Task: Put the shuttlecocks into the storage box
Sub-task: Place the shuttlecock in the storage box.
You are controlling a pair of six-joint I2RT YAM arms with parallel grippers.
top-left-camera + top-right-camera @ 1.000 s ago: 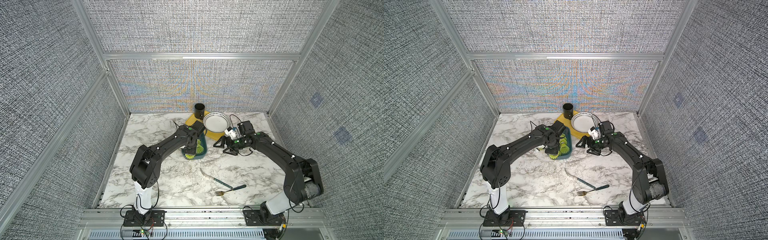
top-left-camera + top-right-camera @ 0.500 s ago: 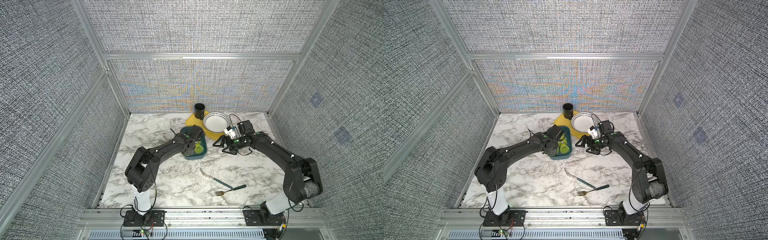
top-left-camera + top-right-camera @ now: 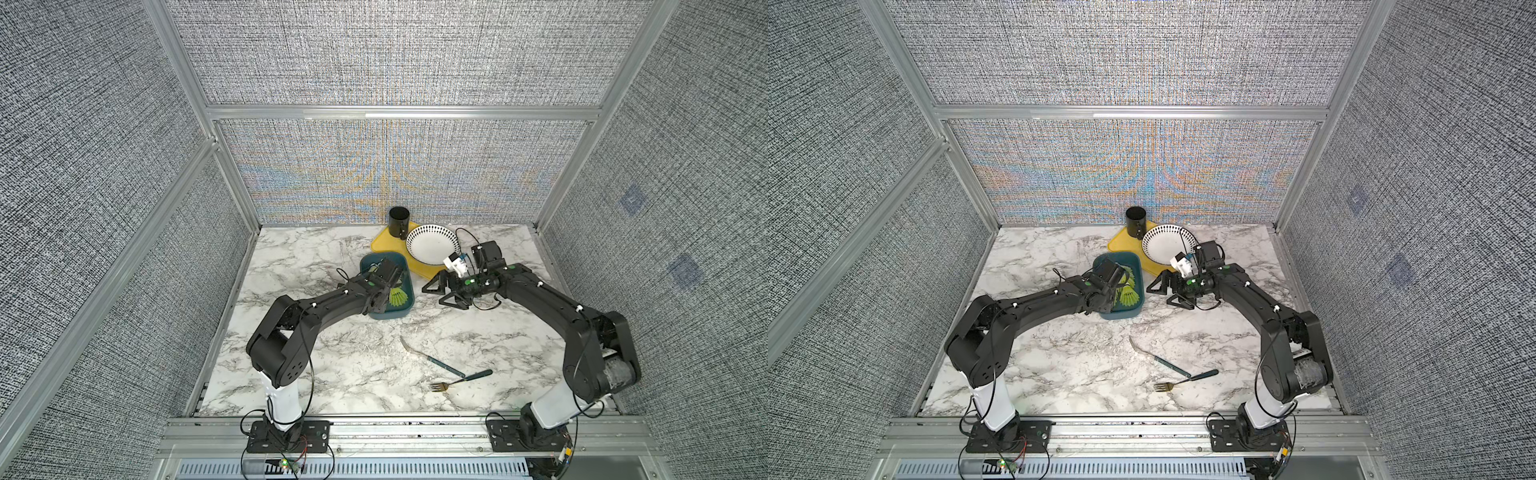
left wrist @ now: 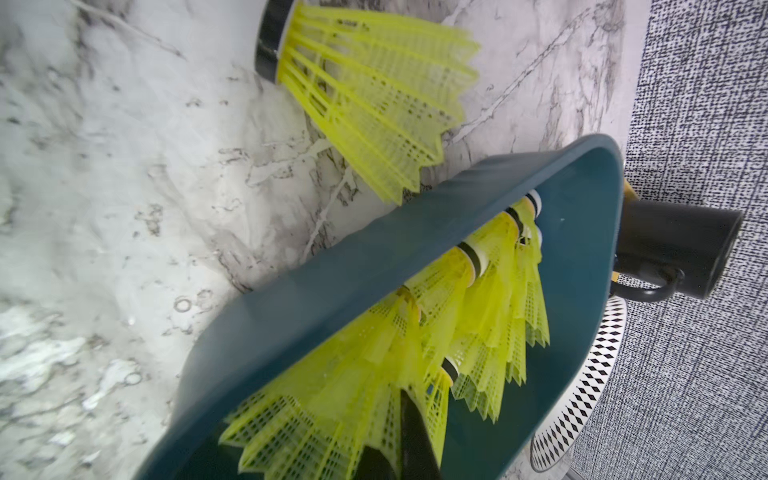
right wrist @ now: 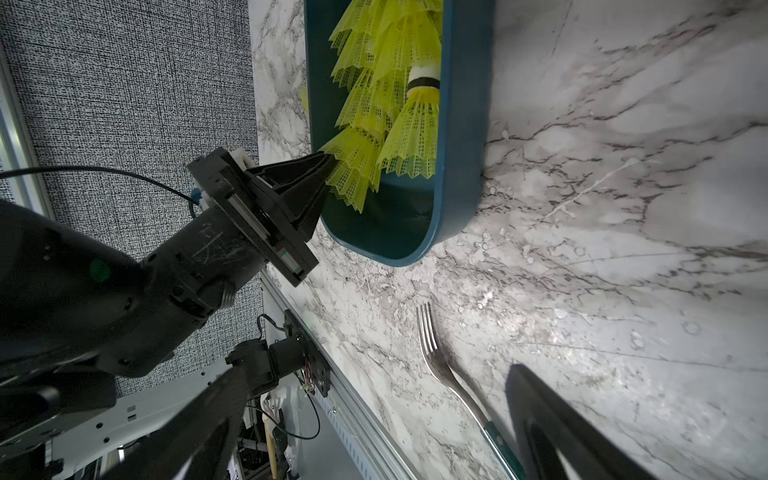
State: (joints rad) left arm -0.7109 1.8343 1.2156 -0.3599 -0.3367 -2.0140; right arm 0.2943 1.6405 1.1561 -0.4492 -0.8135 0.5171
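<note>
While left pincer point(image 5: 329, 160) over storage box point(image 5: 459, 174), tray point(image 3: 383, 245), bowl point(image 3: 430, 251), mug point(image 3: 399, 223) beside

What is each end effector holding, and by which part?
The left end effector is shut on the skirt edge of a shuttlecock in the storage box; right end effector is open, holding nothing.

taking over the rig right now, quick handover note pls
Left gripper: shut, pinching the skirt at the end of the shuttlecock stack, down inside the storage box.
Right gripper: open, empty, beside the box.
Done: the stack and a single shuttlecock lie in the box.
Left: release the stack, then fetch the loose shuttlecock lying on the table close beside the box's outer wall, seen from the left wrist.
</note>
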